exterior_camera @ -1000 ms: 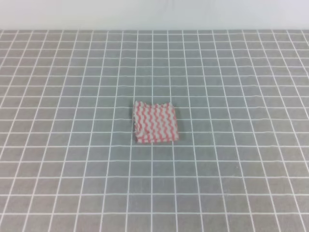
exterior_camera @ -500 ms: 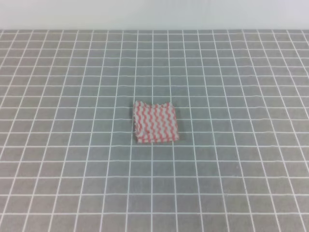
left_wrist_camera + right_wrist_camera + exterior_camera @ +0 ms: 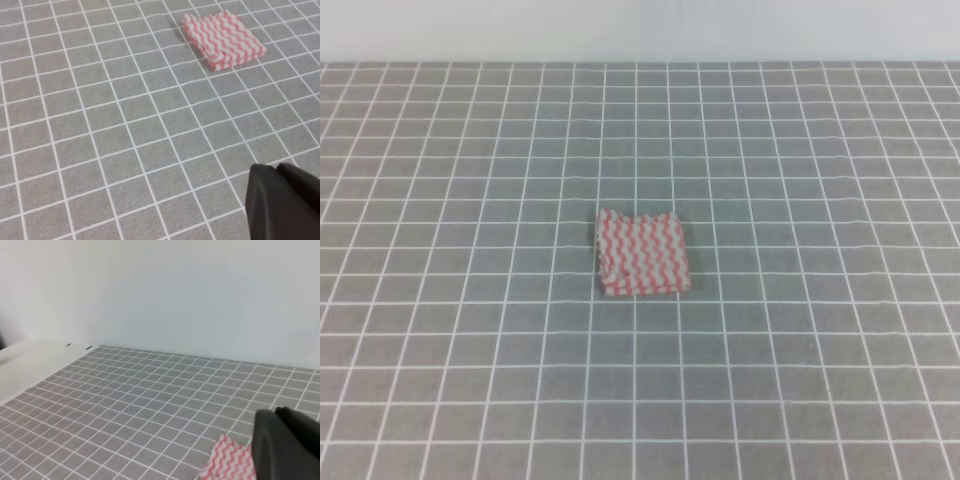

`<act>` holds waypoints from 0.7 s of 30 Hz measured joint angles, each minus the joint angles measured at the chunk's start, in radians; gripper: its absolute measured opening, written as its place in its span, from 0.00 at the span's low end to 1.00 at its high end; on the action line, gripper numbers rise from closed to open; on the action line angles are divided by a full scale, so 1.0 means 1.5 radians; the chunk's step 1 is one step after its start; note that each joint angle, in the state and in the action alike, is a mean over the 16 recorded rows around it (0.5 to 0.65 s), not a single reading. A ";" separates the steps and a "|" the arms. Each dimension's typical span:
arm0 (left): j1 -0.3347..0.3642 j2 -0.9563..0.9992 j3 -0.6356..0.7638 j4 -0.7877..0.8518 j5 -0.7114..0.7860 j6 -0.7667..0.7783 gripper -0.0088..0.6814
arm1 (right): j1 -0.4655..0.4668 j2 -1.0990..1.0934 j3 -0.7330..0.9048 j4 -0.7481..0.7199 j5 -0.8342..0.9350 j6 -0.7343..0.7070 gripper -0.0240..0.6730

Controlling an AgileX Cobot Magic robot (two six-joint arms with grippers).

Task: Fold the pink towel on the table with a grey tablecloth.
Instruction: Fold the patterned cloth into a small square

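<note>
The pink towel [image 3: 642, 253] lies folded into a small, roughly square packet at the middle of the table with a grey tablecloth [image 3: 470, 350]. Its layered edges show along the left and front sides. Neither arm appears in the high view. In the left wrist view the towel [image 3: 223, 39] is far off at the top right, and the left gripper [image 3: 276, 169] shows only as a dark tip at the lower right, its fingers together and holding nothing. The right gripper [image 3: 275, 412] looks the same in its own view, with a corner of the towel [image 3: 225, 460] just left of it.
A white wall [image 3: 640, 30] runs along the far edge of the table. In the right wrist view a bare white surface [image 3: 30, 360] lies beyond the cloth's left edge. Only grid cloth [image 3: 100, 125] surrounds the towel.
</note>
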State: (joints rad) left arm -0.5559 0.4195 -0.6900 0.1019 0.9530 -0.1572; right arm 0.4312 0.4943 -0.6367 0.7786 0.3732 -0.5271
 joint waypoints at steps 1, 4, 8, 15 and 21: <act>0.000 0.000 0.000 0.000 0.000 0.000 0.01 | 0.000 -0.001 0.000 0.000 0.001 0.000 0.01; 0.000 -0.001 0.000 0.000 0.001 0.000 0.01 | 0.000 0.000 0.000 -0.001 0.002 0.000 0.01; 0.000 0.000 0.000 0.000 0.000 0.000 0.01 | 0.000 -0.001 0.000 -0.002 0.006 0.000 0.01; 0.000 0.001 0.000 0.000 0.000 0.000 0.01 | 0.000 -0.001 0.000 -0.002 0.031 0.000 0.01; 0.000 0.001 0.000 0.000 0.001 0.000 0.01 | 0.000 0.000 0.002 -0.011 0.068 0.000 0.01</act>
State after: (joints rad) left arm -0.5559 0.4205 -0.6899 0.1019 0.9550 -0.1572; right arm 0.4311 0.4945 -0.6340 0.7619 0.4746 -0.5265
